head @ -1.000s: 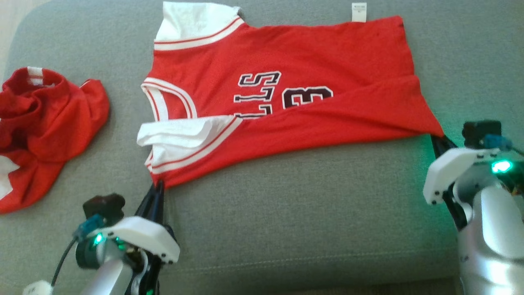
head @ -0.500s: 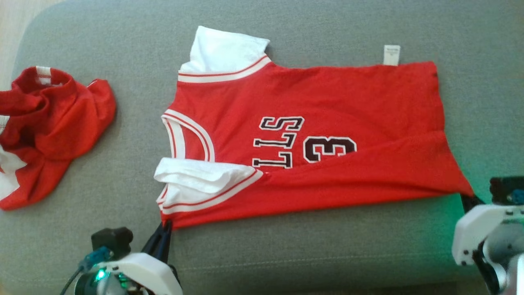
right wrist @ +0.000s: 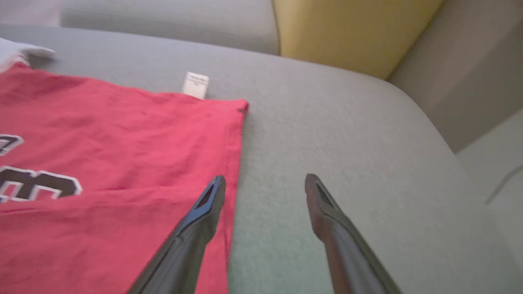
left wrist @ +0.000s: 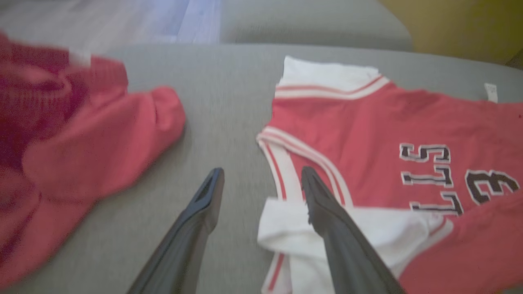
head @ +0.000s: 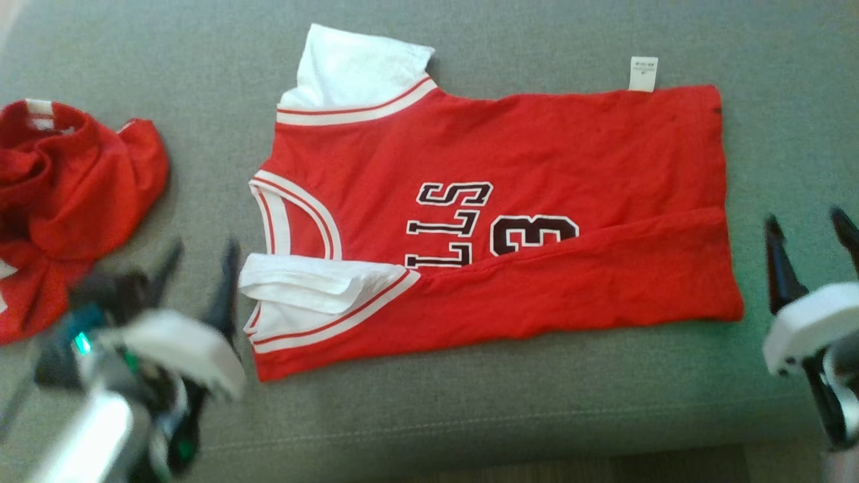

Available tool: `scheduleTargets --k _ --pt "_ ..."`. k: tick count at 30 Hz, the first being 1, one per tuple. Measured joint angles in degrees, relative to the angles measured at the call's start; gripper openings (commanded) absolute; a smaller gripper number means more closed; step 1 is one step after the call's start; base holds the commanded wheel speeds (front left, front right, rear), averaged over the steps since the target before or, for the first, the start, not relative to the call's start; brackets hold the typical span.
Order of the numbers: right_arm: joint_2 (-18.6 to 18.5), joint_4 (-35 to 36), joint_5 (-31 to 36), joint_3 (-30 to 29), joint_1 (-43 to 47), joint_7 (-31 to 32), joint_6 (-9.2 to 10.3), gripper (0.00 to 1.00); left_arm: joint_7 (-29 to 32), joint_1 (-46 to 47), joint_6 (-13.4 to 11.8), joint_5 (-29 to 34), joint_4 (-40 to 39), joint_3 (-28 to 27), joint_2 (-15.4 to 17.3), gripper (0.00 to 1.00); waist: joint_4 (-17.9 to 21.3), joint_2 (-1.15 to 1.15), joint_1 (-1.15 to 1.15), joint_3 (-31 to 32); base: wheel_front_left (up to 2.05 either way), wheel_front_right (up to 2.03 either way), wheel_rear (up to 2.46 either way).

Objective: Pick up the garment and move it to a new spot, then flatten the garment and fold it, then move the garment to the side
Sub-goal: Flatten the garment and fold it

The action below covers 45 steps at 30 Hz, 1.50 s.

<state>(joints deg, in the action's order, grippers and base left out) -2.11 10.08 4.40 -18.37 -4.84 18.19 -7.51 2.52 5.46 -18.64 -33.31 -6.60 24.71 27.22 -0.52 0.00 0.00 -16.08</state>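
Lying flat on a grey fabric sofa cushion (head: pixel 470 416), a red jersey with white sleeves and black lettering (head: pixel 496 154) is showing its near edge folded over. The left pincer (head: pixel 205 247) is gaping spread and empty just beside the jersey's collar end. The right pincer (head: pixel 805 218) is gaping spread and empty just beside its hem. A crumpled red garment (head: pixel 67 201) is resting beyond the collar end.

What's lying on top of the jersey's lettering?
The jersey has its own red flap and white sleeve folded over the lettering. An S, part-letters and a 3 show; the rest is covered.
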Motion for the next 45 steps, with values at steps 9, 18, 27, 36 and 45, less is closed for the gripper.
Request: scheduleTargets --k 9,18,27,36,45 --pt "-0.1 -2.8 -3.1 8.3 -6.5 -6.5 -0.01 1.0 8.7 26.5 9.6 -0.6 5.8 -0.7 3.2 1.0 1.3 0.0 0.01 -5.8 0.0 0.0 0.0" --pt "-0.2 -5.7 -5.6 10.9 -11.5 -11.2 0.0 1.0 20.2 46.6 22.3 -6.2 22.5 1.6 4.0 1.0 4.8 0.0 0.02 -13.1 0.0 0.0 0.0" --pt "-0.2 -9.3 -8.0 11.8 -12.8 -15.0 0.0 1.0 24.2 53.6 24.8 -6.0 31.8 4.4 5.2 1.0 9.9 0.0 0.01 -18.0 0.0 0.0 0.0" --pt "-0.2 -10.7 -9.0 12.7 -14.9 -16.9 0.0 1.0 24.7 58.6 25.2 -3.6 36.9 6.1 6.0 1.0 13.3 0.0 0.0 -21.1 0.0 0.0 0.0" --pt "-0.2 -12.2 -10.1 13.1 -14.9 -18.3 0.0 1.0 26.9 60.6 25.4 -2.9 39.2 7.5 6.7 0.47 14.6 0.0 -0.01 -21.1 0.0 0.0 0.0"
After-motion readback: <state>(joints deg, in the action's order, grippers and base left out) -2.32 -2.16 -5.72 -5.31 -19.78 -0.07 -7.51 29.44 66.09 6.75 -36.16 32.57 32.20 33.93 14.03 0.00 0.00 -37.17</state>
